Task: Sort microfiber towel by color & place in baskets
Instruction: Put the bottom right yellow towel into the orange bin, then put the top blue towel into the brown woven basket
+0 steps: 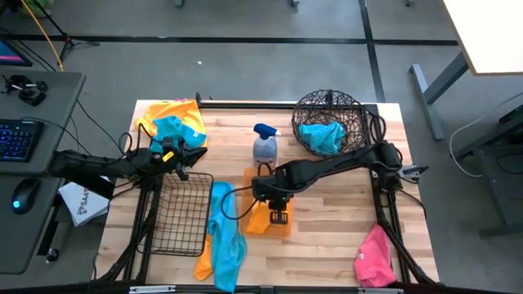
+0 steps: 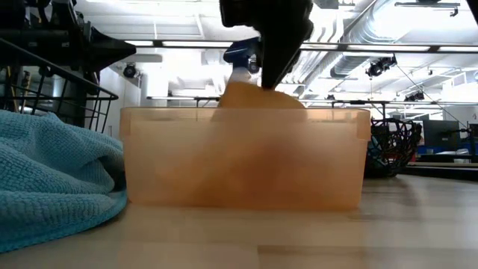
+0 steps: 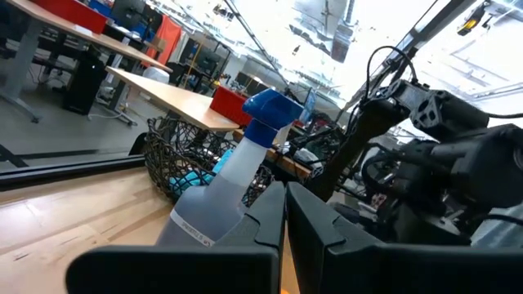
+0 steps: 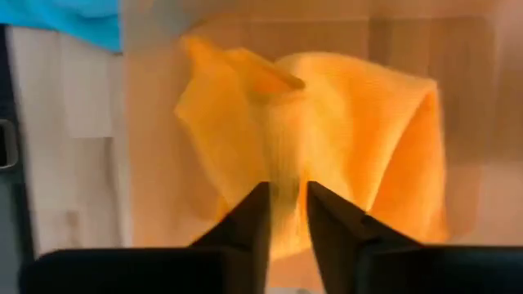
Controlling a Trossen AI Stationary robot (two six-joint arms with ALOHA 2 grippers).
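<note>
The right gripper [image 1: 278,204] hangs over the orange bin [image 1: 280,224] at the table's middle, near edge. Its jaws stand slightly apart, with a narrow gap between the fingers [image 4: 249,224], straight above an orange towel [image 4: 327,139] that lies crumpled inside the bin. In the wrist view the fingertips sit right at the cloth; whether they touch it cannot be told. From the low view the towel's peak [image 2: 250,96] rises above the bin's rim [image 2: 246,113] just under the gripper [image 2: 270,71].

The left gripper [image 1: 181,155] waits at the table's left side, over the far edge of the black grid basket [image 1: 181,214], its jaws together. Just beyond it lie a yellow towel [image 1: 167,110] and a blue towel [image 1: 180,131] in a heap at the far left corner.

A long blue towel [image 1: 225,237] lies between the grid basket and the bin, with an orange one [image 1: 204,265] poking out beneath it. A spray bottle [image 1: 264,143] stands just behind the bin. The round wire basket [image 1: 331,106], far right, holds a blue towel [image 1: 320,137]. A pink towel [image 1: 373,257] lies at the near right corner.
</note>
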